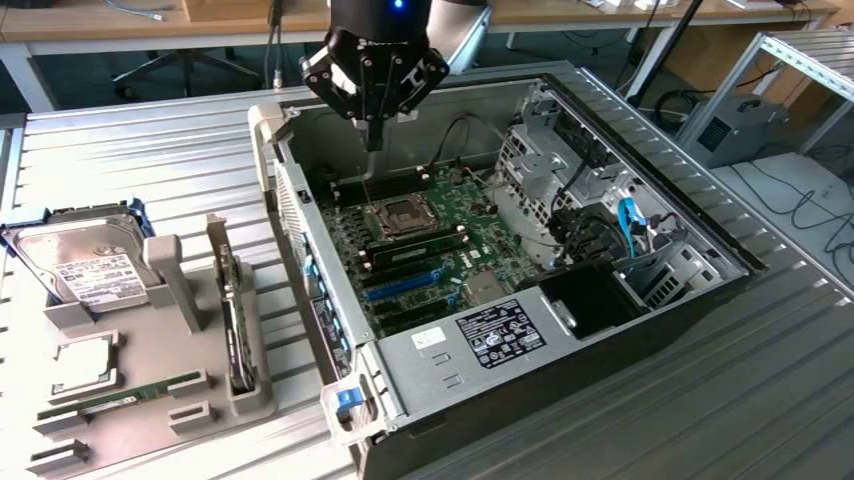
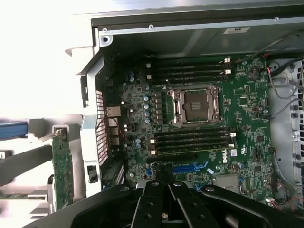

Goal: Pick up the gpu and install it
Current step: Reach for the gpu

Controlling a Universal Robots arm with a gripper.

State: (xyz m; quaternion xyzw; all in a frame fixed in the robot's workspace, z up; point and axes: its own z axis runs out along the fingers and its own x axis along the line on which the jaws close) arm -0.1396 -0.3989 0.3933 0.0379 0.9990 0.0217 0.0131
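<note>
Hovering above the open computer case (image 1: 627, 380), the tool (image 1: 374, 138) is seen with its fingers pressed together and nothing held between them, poised over the motherboard (image 1: 427, 225) near the processor socket (image 1: 398, 215). The gpu (image 1: 236, 330) is not yet lifted. It stands on edge in a slot of the grey holder (image 1: 140, 445) on the tabletop (image 1: 147, 140), outside the case at the exterior view's left, near the hard drive (image 1: 83, 265) and well apart from the tool. For the pick-up to be done well, it is judged that the fingers must be spread before the card is approached. The card is best taken across its thin top edge, near the middle, so that it can be drawn straight up out of its slot without tilting. The narrow green memory stick (image 1: 120, 398) lying in the same holder is to be left alone. The blue slots (image 1: 400, 287) on the board are seen unoccupied.
</note>
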